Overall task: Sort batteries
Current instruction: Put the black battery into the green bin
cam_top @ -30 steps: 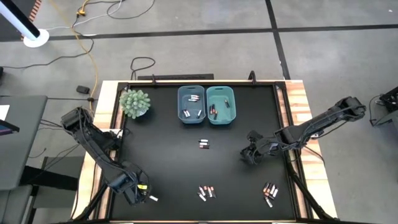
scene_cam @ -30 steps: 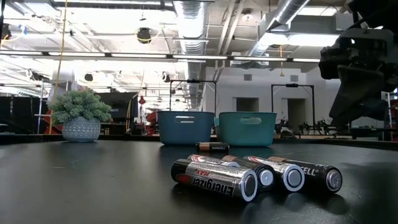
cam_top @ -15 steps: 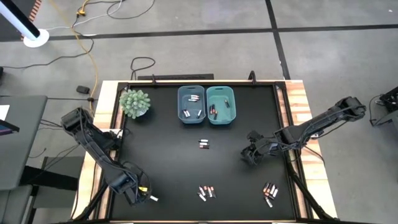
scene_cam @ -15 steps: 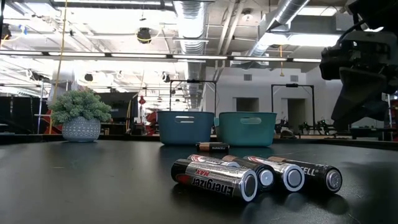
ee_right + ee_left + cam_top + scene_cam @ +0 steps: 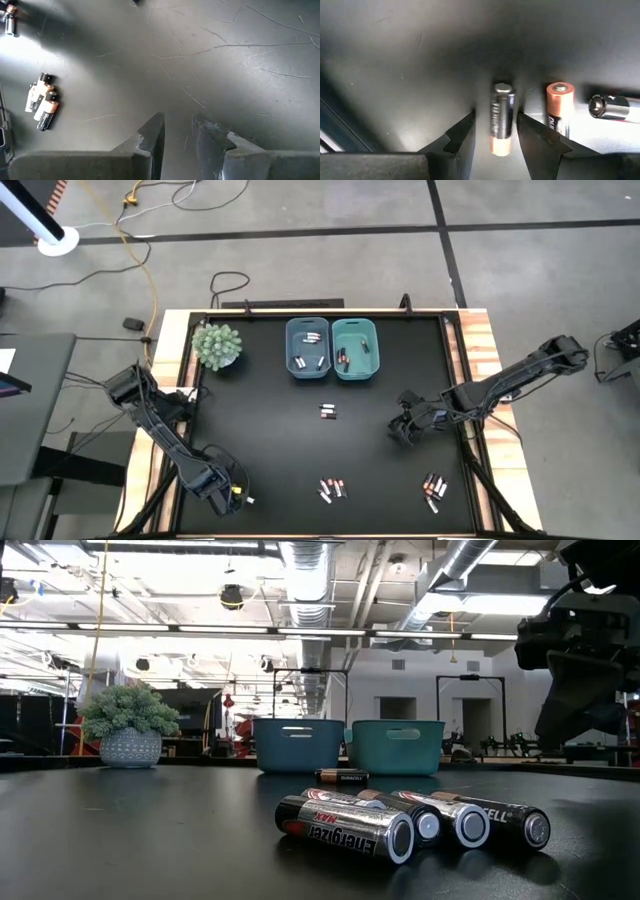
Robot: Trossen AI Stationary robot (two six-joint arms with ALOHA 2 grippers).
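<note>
Near the table's front left corner my left gripper [image 5: 232,494] points down, open, over a small group of batteries. In the left wrist view my left gripper [image 5: 495,120] has one finger on either side of a silvery battery with a copper end [image 5: 501,117], which lies flat on the black table; I see no touch. Two more batteries [image 5: 560,107] lie beside it. My right gripper [image 5: 402,428] hangs at the middle right, open by a narrow gap [image 5: 177,131], with nothing in it. Other batteries lie at the centre [image 5: 328,412], the front middle [image 5: 332,488] and the front right [image 5: 433,490].
Two blue bins [image 5: 307,347] [image 5: 355,347] stand side by side at the table's far middle, each with a few batteries inside. A potted plant [image 5: 218,346] stands at the far left. Wooden rails edge the table on the left and right [image 5: 480,340].
My left gripper has gone down toward the table at the front left, over the batteries there, and its arm has lowered with it. No battery has moved.
</note>
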